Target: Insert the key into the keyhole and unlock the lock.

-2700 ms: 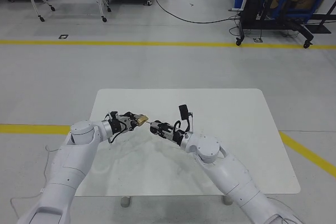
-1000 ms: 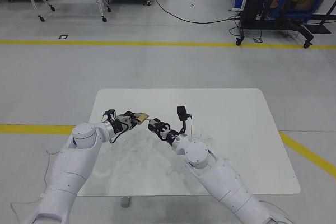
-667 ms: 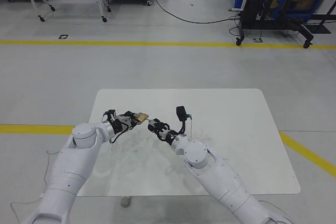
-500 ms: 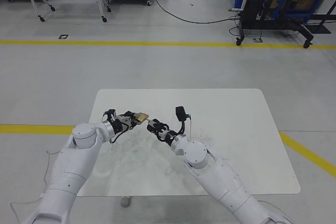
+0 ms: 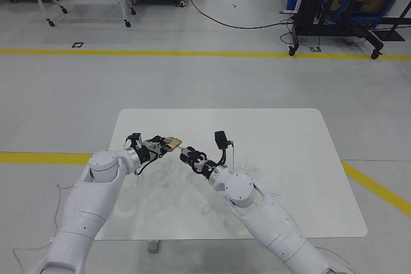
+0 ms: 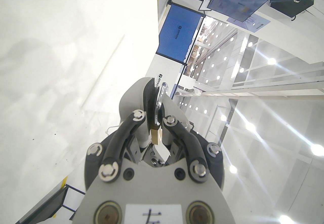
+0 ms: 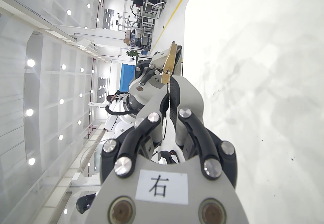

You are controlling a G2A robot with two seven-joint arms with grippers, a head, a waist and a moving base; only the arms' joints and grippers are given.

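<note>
- Lock (image 5: 172, 144): brass body is hanging in the air over the far-left part of the bench (image 5: 281, 178), not resting on it. Its keyhole end is facing the R arm (image 5: 236, 185).
- Key (image 7: 168, 86): thin blade is poking out of the R jaws straight twd that keyhole end. Tip is meeting the brass, but can't tell how deep it's sitting, if in at all.
- Relation that matters: blade's long axis & the keyway are lining up nearly end-on, along the line betw. the two wrists. In R wrist view the lock body is leaning a bit vs the blade, so any offset is prob. going to bind the push.
- L jaws: clamping narrow on the lock, pads (image 6: 149, 106) either side, brass edge showing betw. them.
- R jaws: pinching tight on the key's head. The lock is lying dead ahead, just past the pad tips.
- Arms are meeting tip to tip. R is carrying the key, L arm (image 5: 103, 168) is acting as the vise.
- My read: insertion is the step in hand, turn not yet done. Next is calling for a straight push, then an R wrist twist.
</note>
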